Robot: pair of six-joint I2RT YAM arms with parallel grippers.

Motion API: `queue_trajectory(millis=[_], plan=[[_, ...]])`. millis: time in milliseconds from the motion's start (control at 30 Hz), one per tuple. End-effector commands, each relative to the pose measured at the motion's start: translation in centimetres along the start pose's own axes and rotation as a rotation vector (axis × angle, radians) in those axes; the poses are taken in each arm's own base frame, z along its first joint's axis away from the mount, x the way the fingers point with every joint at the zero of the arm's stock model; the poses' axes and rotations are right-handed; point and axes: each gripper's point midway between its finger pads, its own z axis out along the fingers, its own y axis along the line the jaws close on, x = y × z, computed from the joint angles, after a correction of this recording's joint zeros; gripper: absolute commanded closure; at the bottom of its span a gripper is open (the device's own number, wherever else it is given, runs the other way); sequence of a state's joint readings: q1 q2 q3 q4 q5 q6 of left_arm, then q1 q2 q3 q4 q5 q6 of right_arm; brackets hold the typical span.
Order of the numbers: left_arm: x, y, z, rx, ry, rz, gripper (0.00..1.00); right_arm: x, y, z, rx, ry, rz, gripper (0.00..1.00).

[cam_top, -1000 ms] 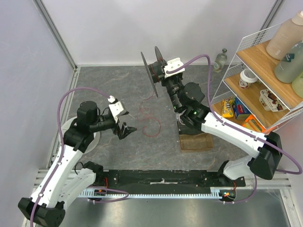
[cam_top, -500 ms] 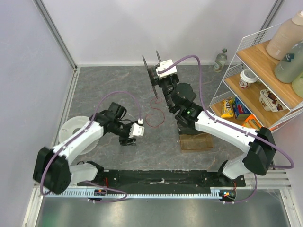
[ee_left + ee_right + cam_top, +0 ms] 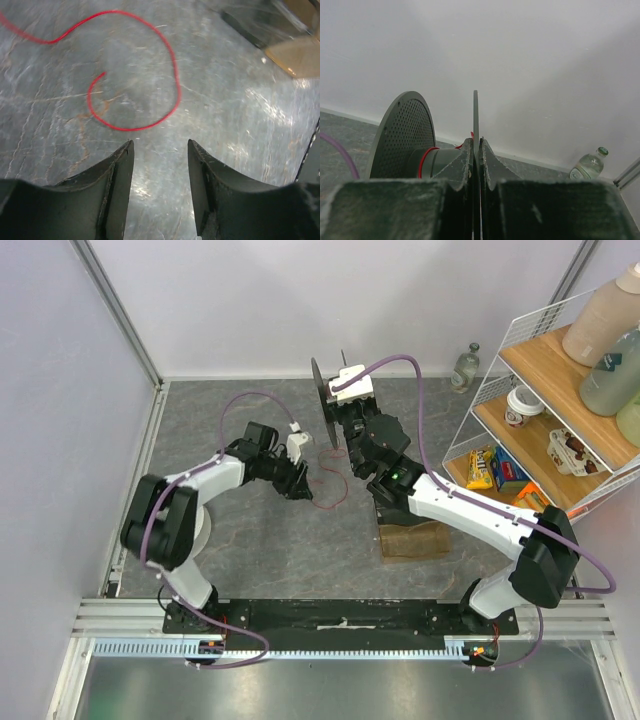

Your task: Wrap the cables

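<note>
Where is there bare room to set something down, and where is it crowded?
Bare table lies in the far-left corner, and between the red wire and the base rail. Crowded around the spool, brown block and shelf.

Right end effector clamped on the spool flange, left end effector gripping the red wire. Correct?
Not quite. The left end effector is open and grips nothing; the wire lies loose ahead of it, as the left wrist view shows. The right end effector is clamped on the spool flange.
</note>
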State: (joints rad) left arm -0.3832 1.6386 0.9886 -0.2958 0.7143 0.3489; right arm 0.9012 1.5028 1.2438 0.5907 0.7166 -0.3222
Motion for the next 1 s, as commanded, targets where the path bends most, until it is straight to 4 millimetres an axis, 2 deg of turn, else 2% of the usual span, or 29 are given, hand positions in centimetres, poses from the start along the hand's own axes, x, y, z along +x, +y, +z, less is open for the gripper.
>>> queue_trajectory(millis=[0, 67, 133, 267, 400, 533, 733, 867, 967], plan=[[-2.8, 3.9, 0.4, 0.01, -0.102, -0.301, 0.47, -3.8, -1.6, 0.1, 0.047, -0.102, 0.113, 1.0], [-2.9, 5.4, 0.6, 0.015, -0.102, -0.349, 0.48, -3.7, -1.5, 0.1, 0.039, -0.104, 0.113, 1.0], [-3.0, 6.2, 1.0, 0.037, -0.088, -0.365, 0.48, -3.7, -1.4, 0.1, 0.03, -0.105, 0.112, 1.0], [-2.6, 6.3, 2.4, 0.13, -0.042, -0.426, 0.49, -3.4, -1.4, 0.1, 0.025, -0.102, 0.111, 1.0], [-0.8, 6.7, 3.8, 0.16, 0.015, -0.503, 0.5, -3.0, -1.6, 0.2, 0.024, -0.097, 0.103, 1.0], [0.7, 6.6, 4.5, 0.184, 0.054, -0.563, 0.5, -3.0, -1.7, 0.2, 0.018, -0.1, 0.104, 1.0], [2.0, 5.0, 5.0, 0.268, 0.101, -0.629, 0.49, -2.7, -1.8, 0.4, 0.017, -0.094, 0.105, 1.0], [3.5, 4.0, 5.6, 0.287, 0.143, -0.647, 0.5, -2.8, -2.0, 0.5, 0.018, -0.098, 0.111, 1.0], [3.6, 3.5, 6.2, 0.299, 0.151, -0.652, 0.51, -2.6, -2.1, 0.6, 0.021, -0.095, 0.109, 1.0]])
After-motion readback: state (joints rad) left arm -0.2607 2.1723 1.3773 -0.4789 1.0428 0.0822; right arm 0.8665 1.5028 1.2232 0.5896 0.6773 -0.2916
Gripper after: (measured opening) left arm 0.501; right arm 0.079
